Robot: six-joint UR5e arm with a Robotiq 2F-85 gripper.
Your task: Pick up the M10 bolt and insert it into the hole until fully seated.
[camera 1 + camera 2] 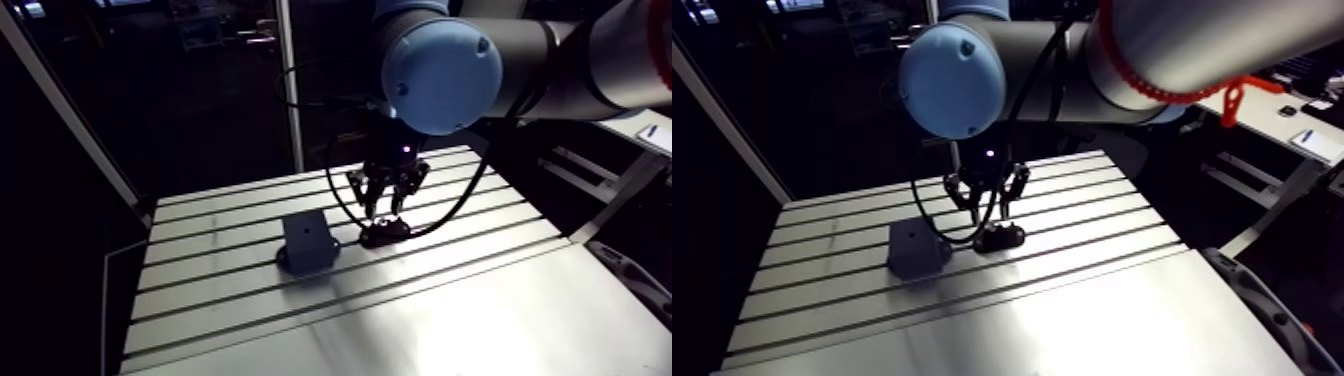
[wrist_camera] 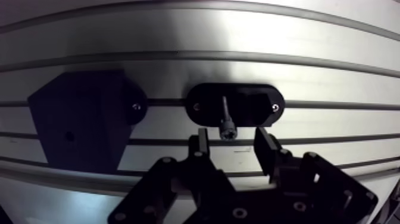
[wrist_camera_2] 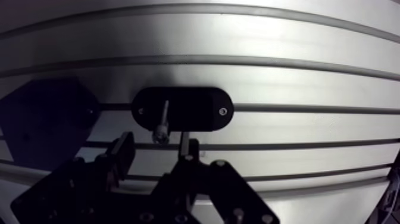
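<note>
In the wrist view a slim metal bolt [image 2: 226, 119] rests on a black oval holder [image 2: 259, 100], with its head towards my gripper [image 2: 232, 143]. My gripper is open. Its two fingers [image 2: 200, 146] stand apart just short of the bolt's head, and nothing is between them. Beside the holder a black angular block [image 2: 77, 125] carries a small hole [image 2: 69, 136] in its face. In the arm view the gripper [image 1: 388, 195] hangs right above the holder [image 1: 385, 235], and the block [image 1: 308, 243] sits close by.
Holder and block are both screwed to the slotted aluminium table [image 1: 450, 300], along one groove. A smooth metal sheet [image 1: 520, 330] covers the table's near part. A slanted frame post [image 1: 70, 110] rises at the table's far side edge.
</note>
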